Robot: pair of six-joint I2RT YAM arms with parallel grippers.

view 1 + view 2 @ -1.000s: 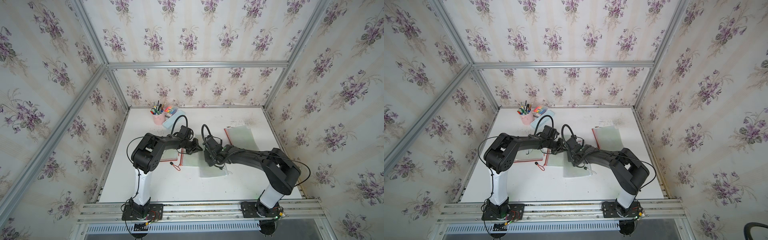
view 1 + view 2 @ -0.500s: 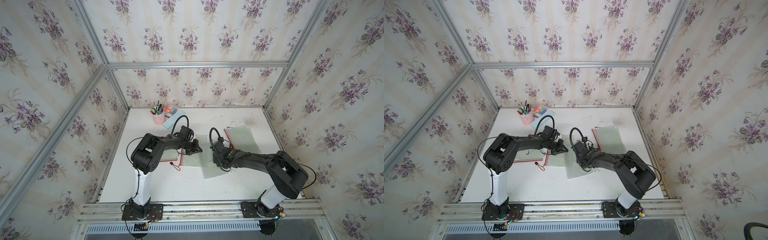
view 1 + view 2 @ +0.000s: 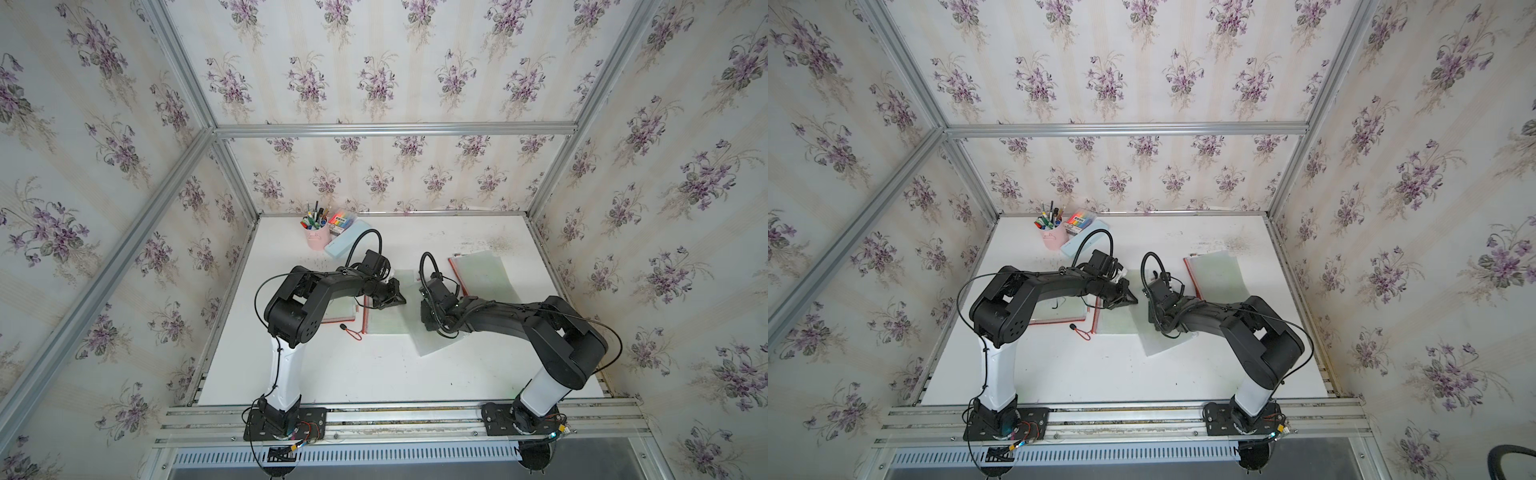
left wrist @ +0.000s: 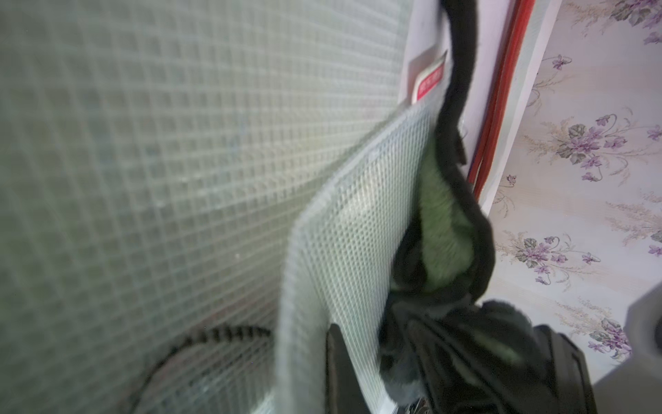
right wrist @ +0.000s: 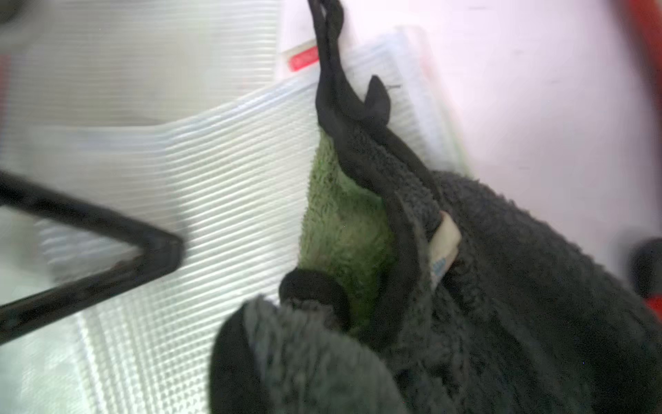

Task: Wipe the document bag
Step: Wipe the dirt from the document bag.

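1. The left claw (image 3: pixel 394 297) (image 3: pixel 1125 297) is closed tight. In the left wrist view, a lifted edge of the translucent pale-green mesh plastic document bag (image 4: pixel 344 258) runs up against one of its fingers (image 4: pixel 336 362), so the claw appears to have that edge pinched.
2. The right claw (image 3: pixel 431 321) (image 3: pixel 1160 321) is almost closed on a fluffy dark-grey cloth with a green inner face (image 5: pixel 501 272). The cloth is bunched around the claw's fingers (image 5: pixel 315 292).
3. The document bag lies slanted on the white table (image 3: pixel 374 374), directly under the right claw and reaching across to the left claw. In both top views its free corner (image 3: pixel 434 347) (image 3: pixel 1163 345) sticks out on the robot-base side of the right claw.
4. The cloth's green face rests on the bag's mesh, just beside the right claw's fingers and close to the bag's pale trimmed edge.
5. Under the left claw lies a second mesh bag with a red zip strip (image 3: pixel 384 322). The slanted bag partly overlaps it.
6. Beyond the right claw, apart from it, a third mesh bag with a red zip edge (image 3: pixel 484 272) lies flat.
7. Well beyond the left claw, at the table's far corner, a pink cup of pens (image 3: pixel 316 237) stands beside a pale-blue case (image 3: pixel 347 245).
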